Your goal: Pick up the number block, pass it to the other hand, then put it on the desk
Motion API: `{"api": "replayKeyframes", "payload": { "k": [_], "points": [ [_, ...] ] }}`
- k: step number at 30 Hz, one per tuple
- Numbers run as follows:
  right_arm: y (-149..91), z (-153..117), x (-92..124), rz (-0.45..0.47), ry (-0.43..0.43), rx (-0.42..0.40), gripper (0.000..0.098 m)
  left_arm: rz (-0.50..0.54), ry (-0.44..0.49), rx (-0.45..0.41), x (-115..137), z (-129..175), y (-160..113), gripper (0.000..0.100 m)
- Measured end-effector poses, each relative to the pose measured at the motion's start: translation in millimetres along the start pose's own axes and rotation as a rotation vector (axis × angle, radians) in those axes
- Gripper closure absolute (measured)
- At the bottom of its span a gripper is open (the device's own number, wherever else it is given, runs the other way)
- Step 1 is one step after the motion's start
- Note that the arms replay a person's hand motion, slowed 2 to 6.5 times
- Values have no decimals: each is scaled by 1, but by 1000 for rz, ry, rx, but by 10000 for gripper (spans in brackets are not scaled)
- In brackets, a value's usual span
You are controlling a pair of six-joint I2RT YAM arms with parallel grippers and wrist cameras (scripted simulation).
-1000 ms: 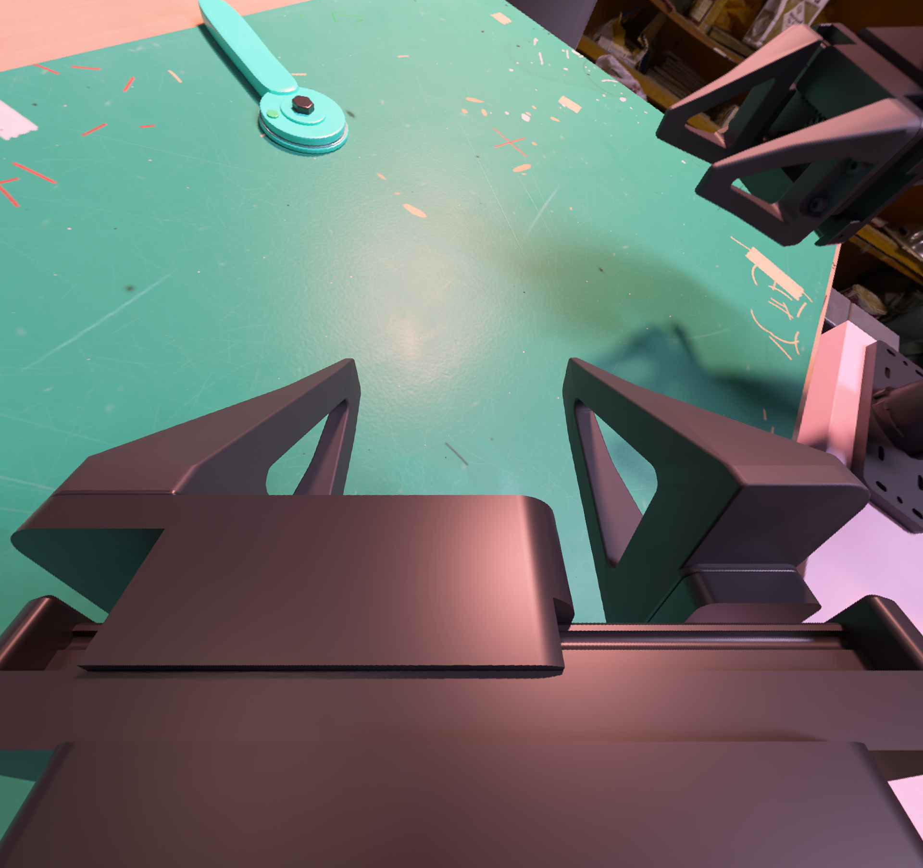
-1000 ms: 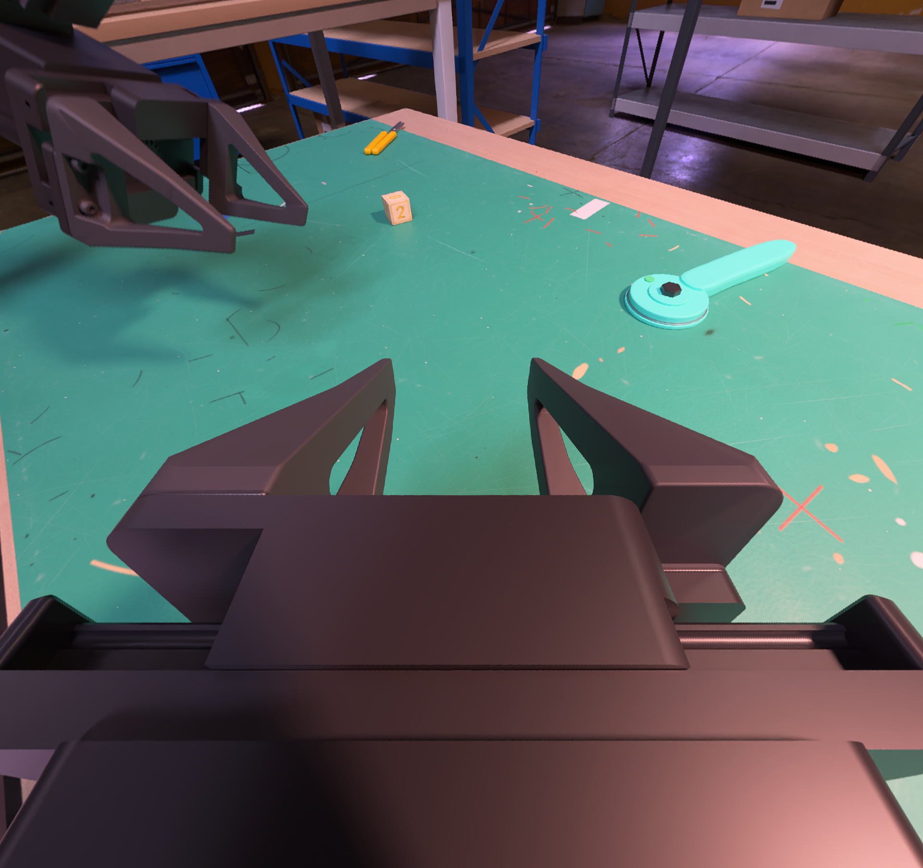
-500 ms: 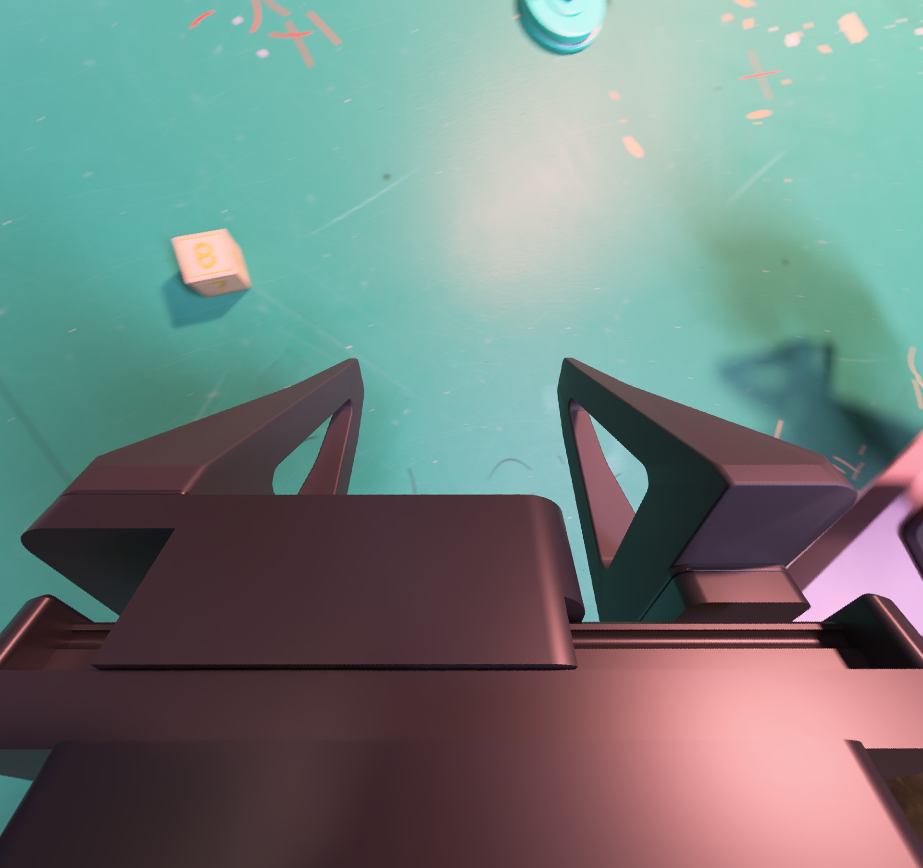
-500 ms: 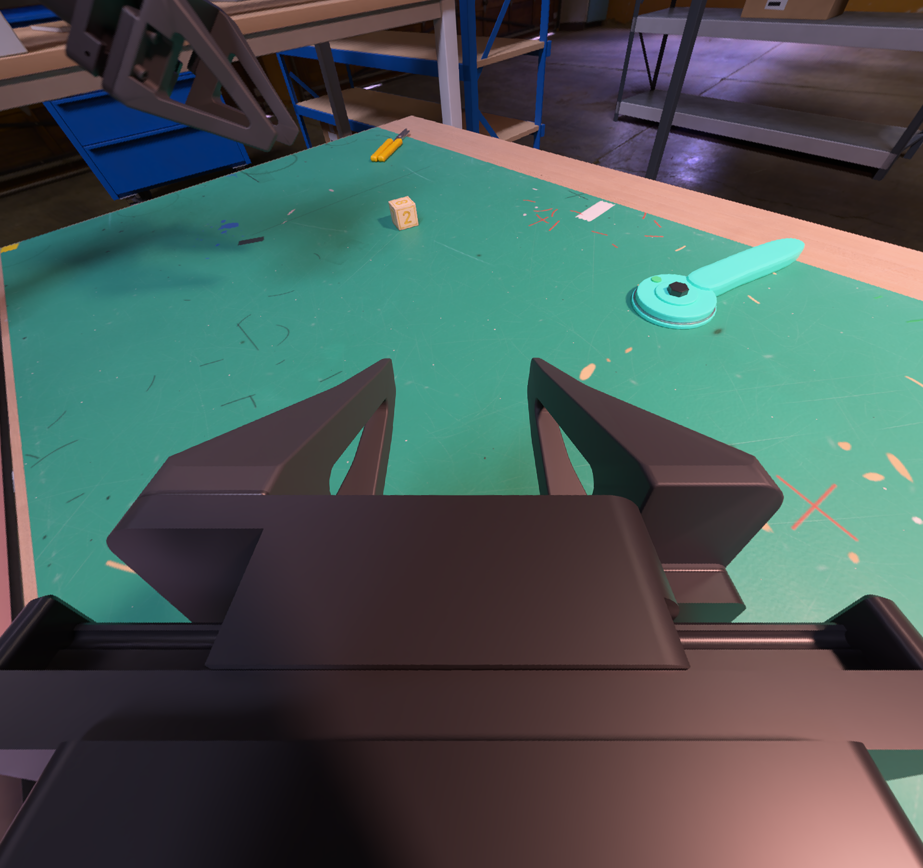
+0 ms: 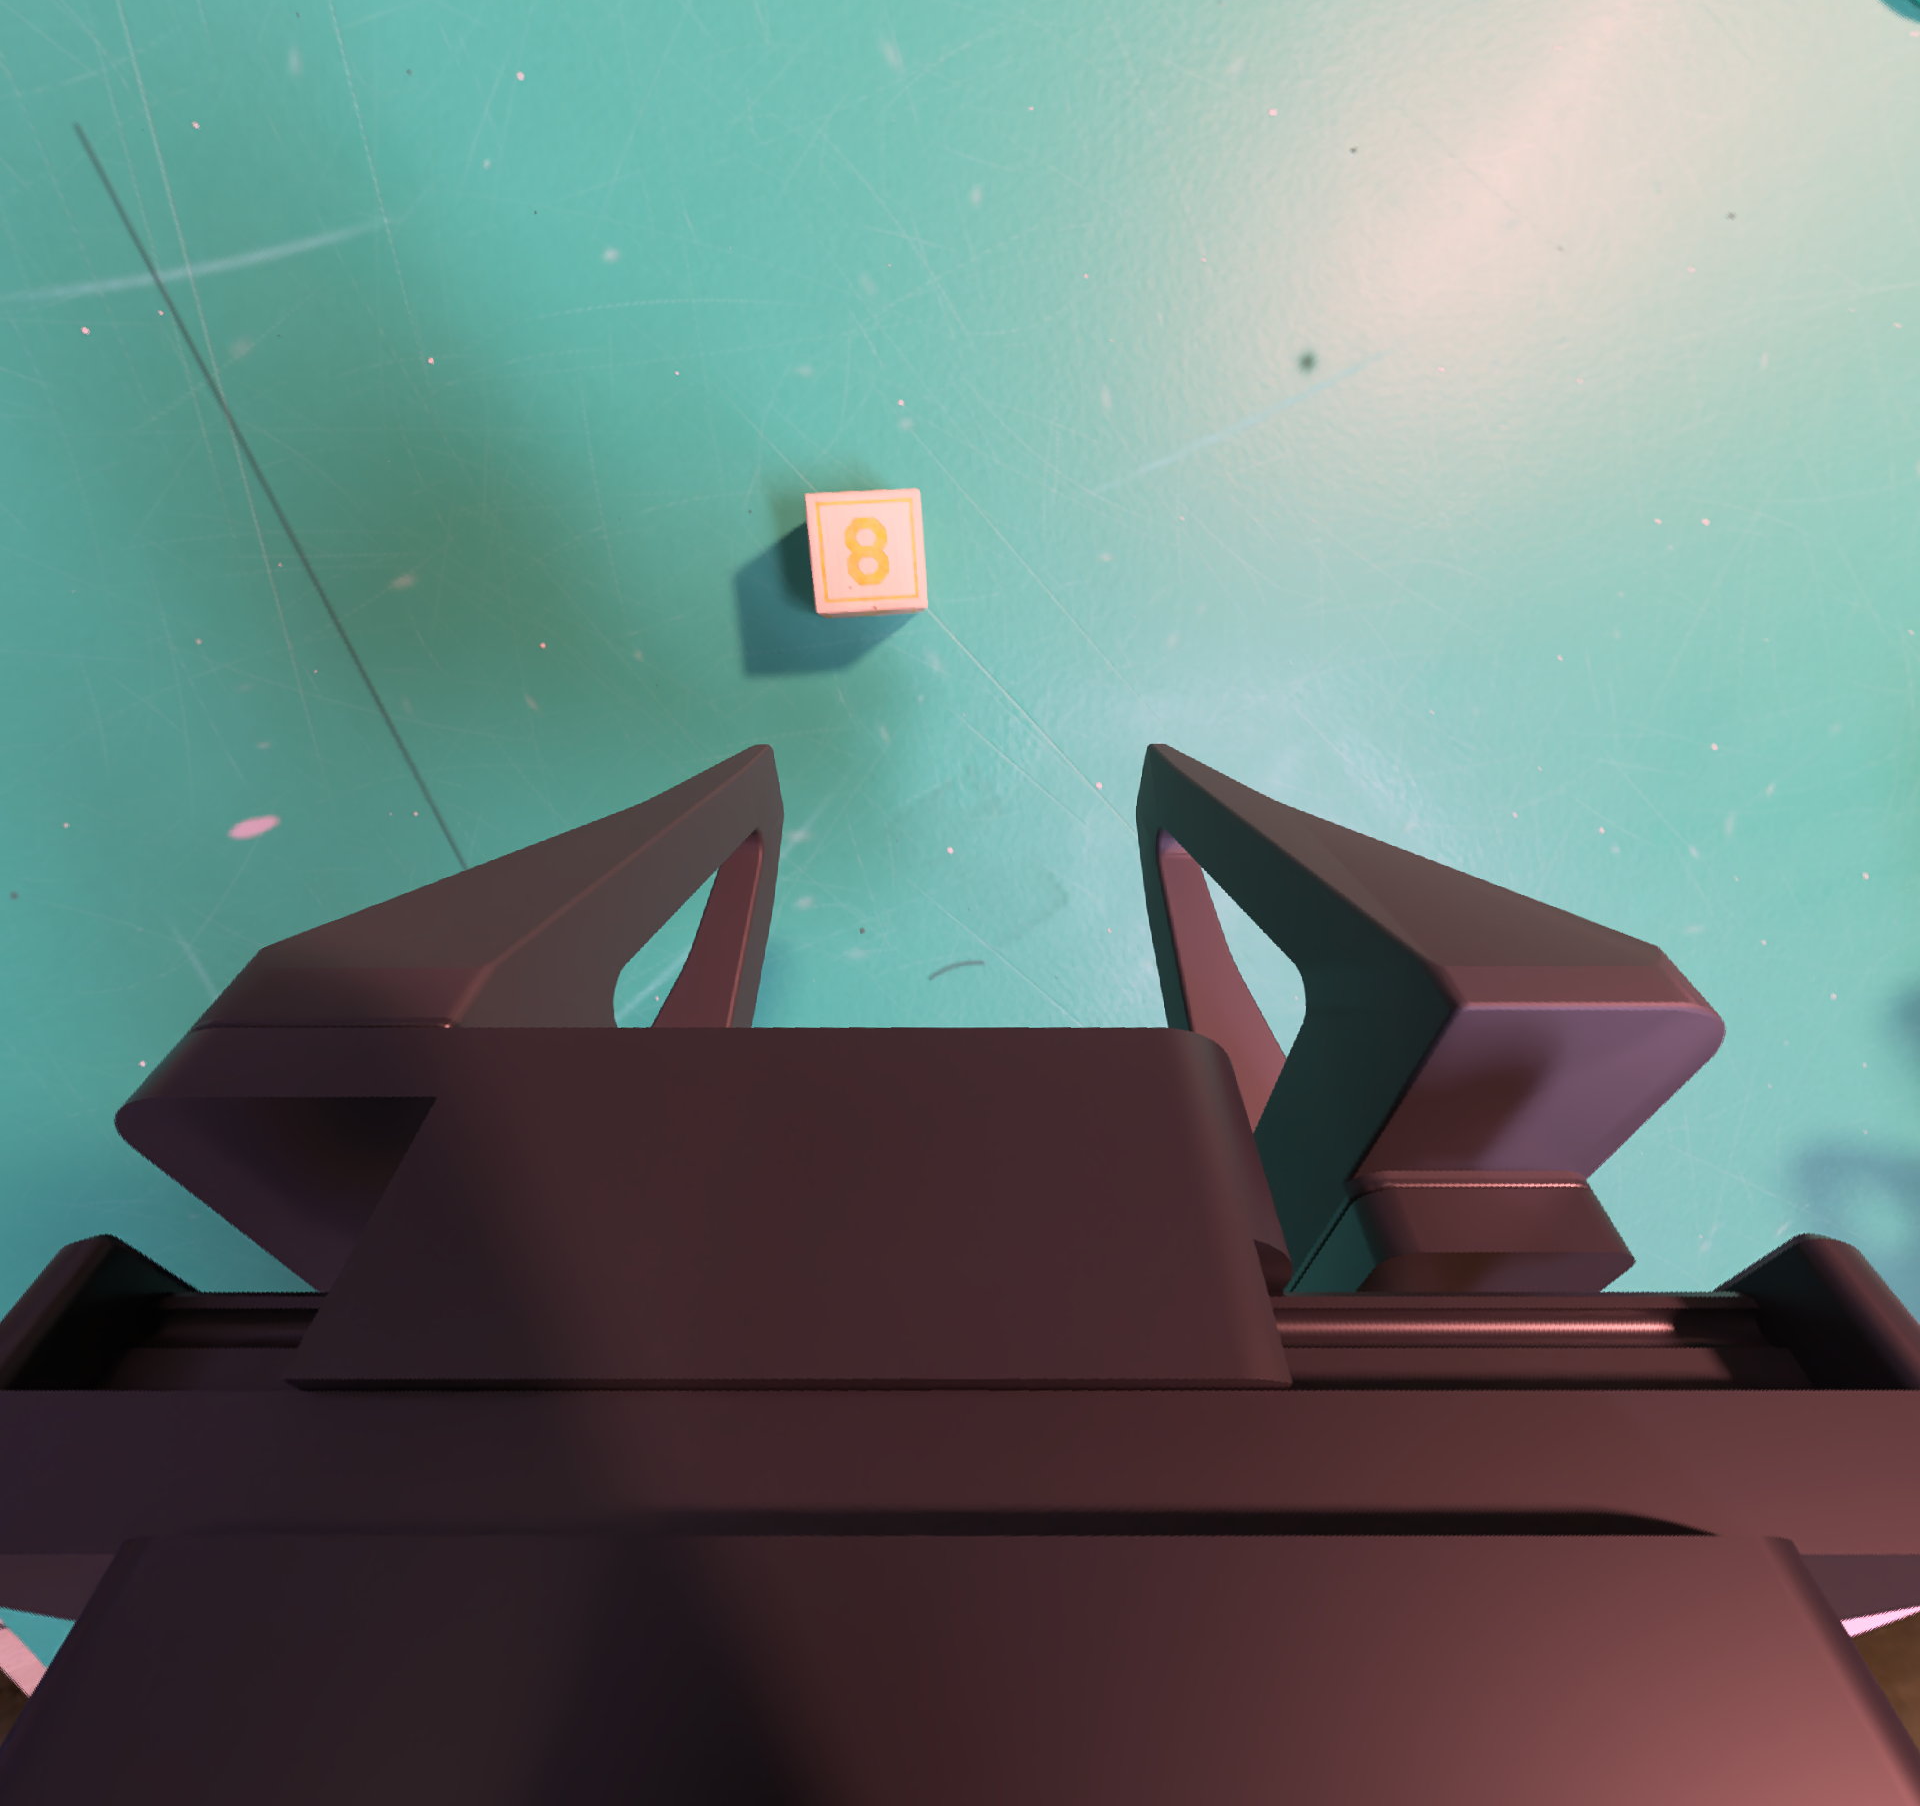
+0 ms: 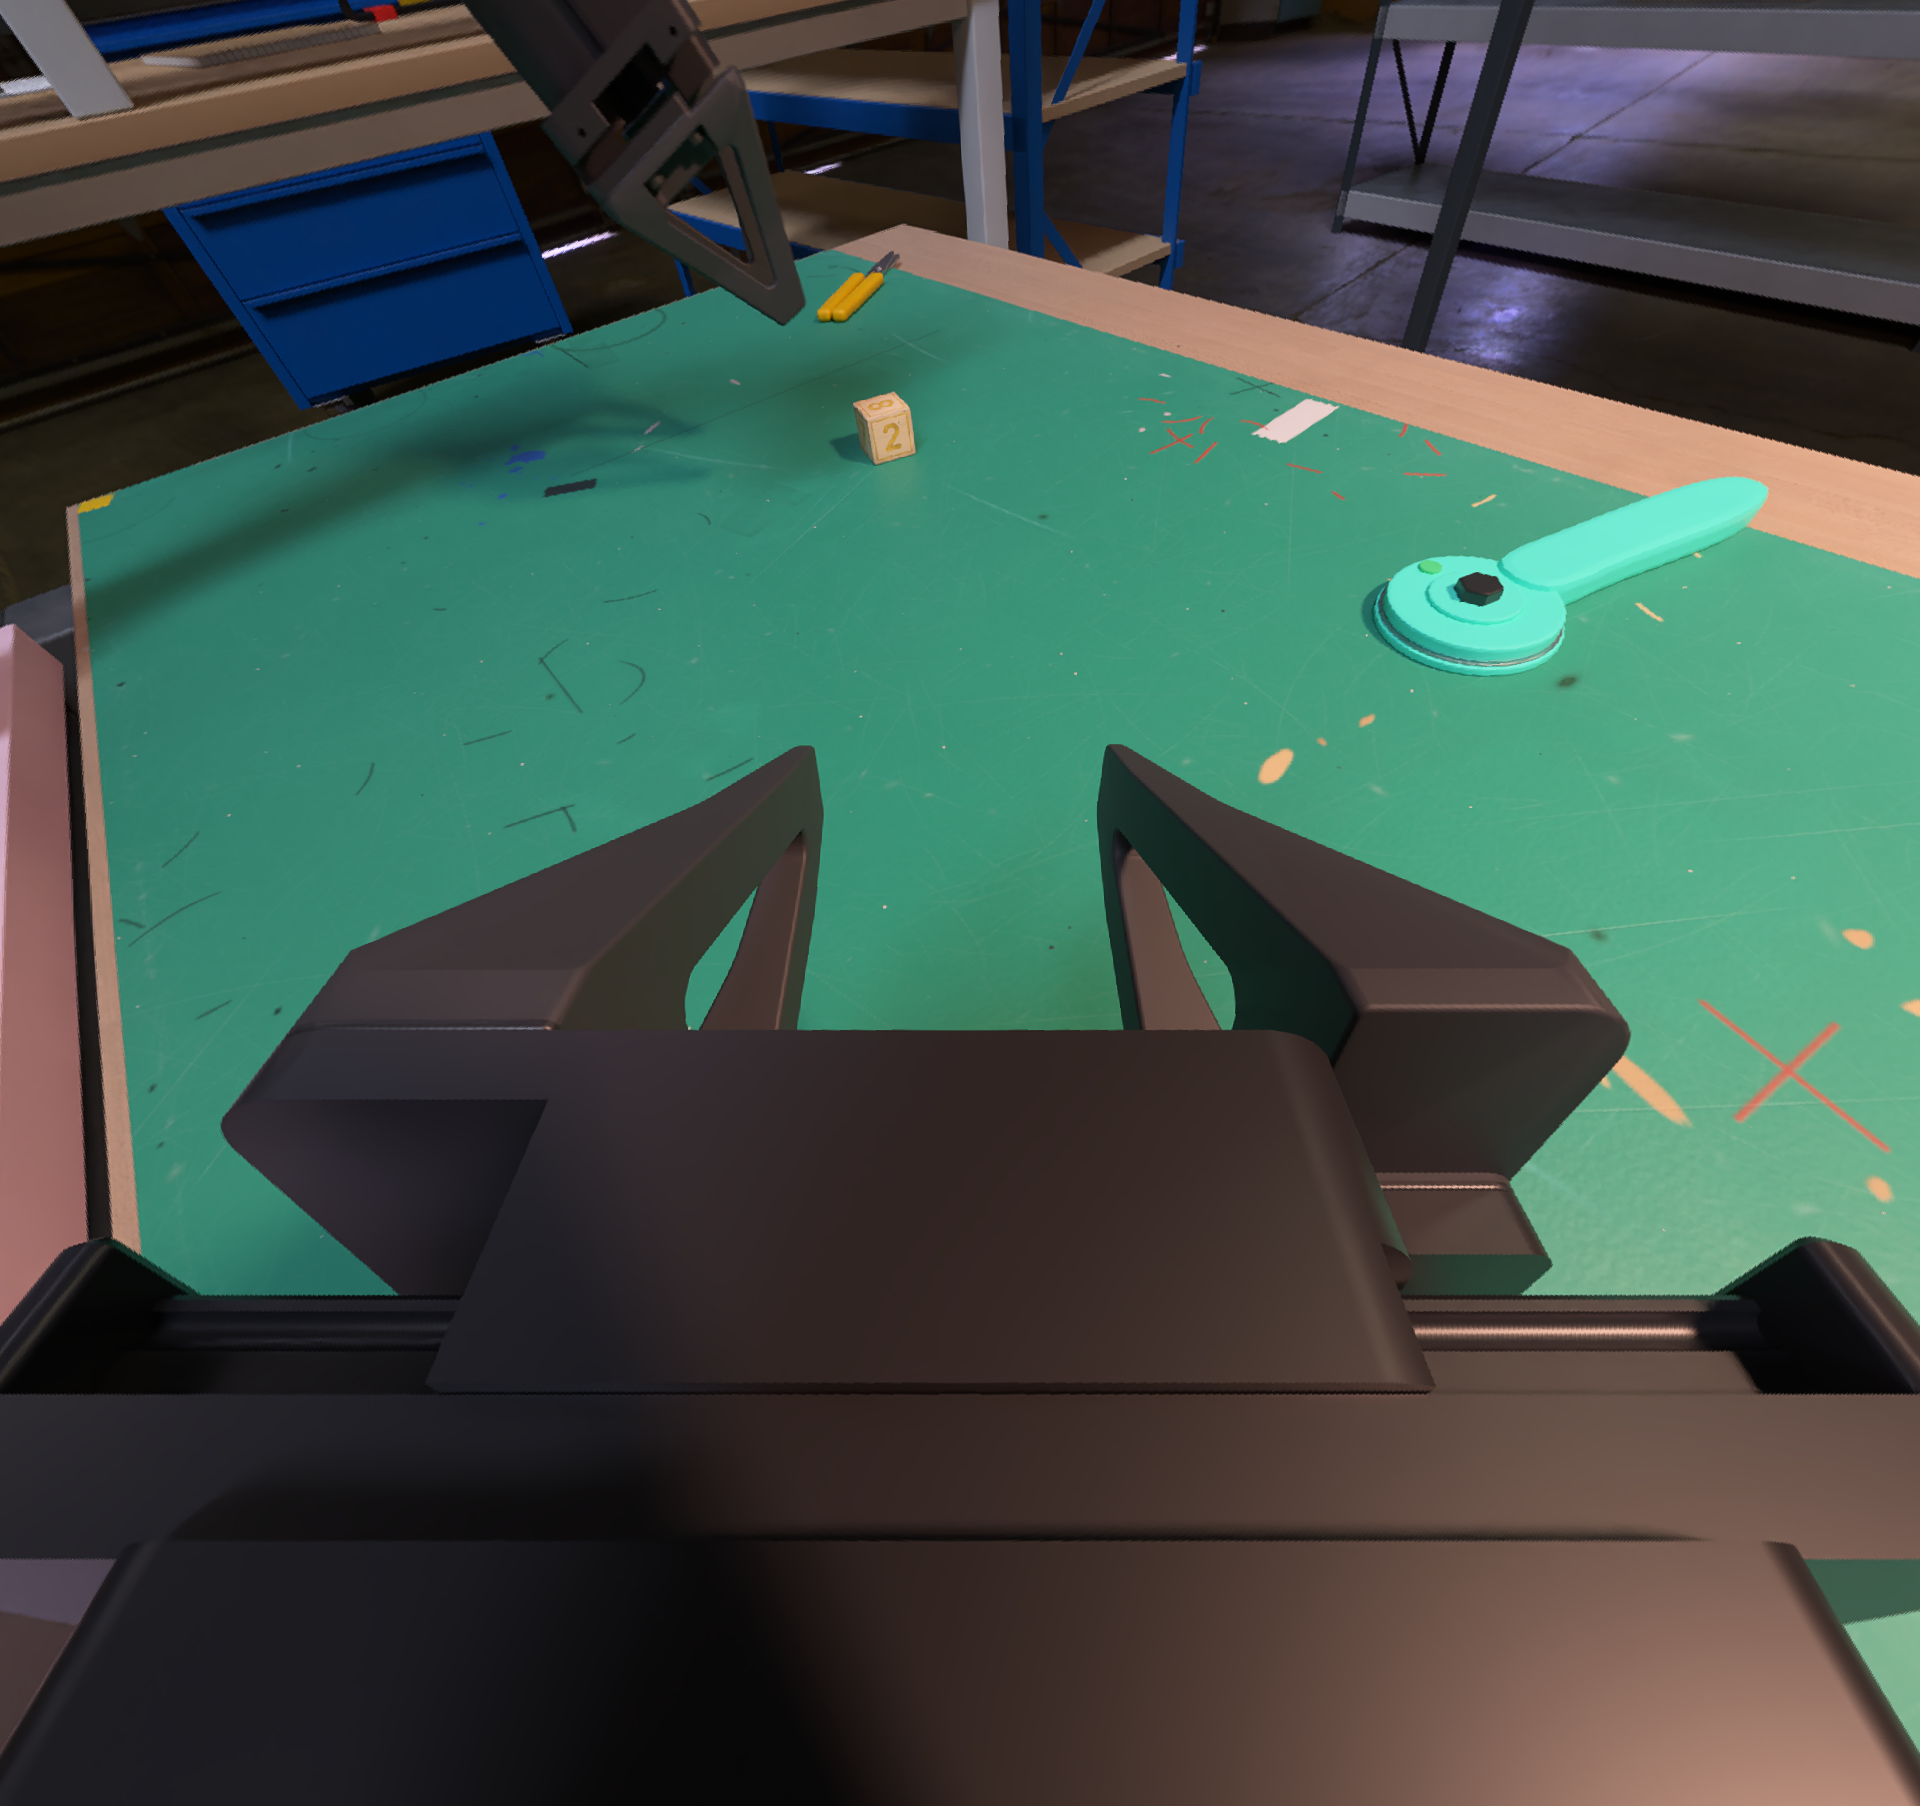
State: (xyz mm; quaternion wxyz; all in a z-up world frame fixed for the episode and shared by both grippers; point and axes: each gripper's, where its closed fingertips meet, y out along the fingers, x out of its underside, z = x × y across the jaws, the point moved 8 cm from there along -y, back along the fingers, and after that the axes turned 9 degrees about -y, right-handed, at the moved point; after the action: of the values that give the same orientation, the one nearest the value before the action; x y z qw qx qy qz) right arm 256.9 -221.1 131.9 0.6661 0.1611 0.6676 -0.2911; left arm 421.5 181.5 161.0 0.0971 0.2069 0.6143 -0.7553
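The number block (image 5: 864, 551) sits above centre frame, ahead of the left gripper (image 5: 958, 769)'s spread, empty fingers; the right gripper (image 6: 960, 769), also spread, is farther off.

Bare mat (image 5: 1351, 509) all around number block (image 5: 864, 551)

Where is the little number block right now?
The number block sits on the green mat, just ahead of the open left claw in the left wrist view. In the right wrist view it lies near the yellow tool.
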Motion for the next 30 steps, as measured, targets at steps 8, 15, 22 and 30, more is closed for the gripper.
{"api": "replayKeyframes", "payload": {
  "k": [8,15,22,30],
  "points": [
    [1,-1,0,5,10,-19,475,-73,-36,-22,-17,-5,32,437],
    [1,0,0,15,32,-32,387,-127,-41,-63,-24,-9,52,452],
    [0,1,2,13,45,-41,337,-171,-31,-117,-26,-11,68,549],
    [-2,1,2,9,53,-42,337,-190,-32,-116,-27,-10,74,749]
  ]
}}
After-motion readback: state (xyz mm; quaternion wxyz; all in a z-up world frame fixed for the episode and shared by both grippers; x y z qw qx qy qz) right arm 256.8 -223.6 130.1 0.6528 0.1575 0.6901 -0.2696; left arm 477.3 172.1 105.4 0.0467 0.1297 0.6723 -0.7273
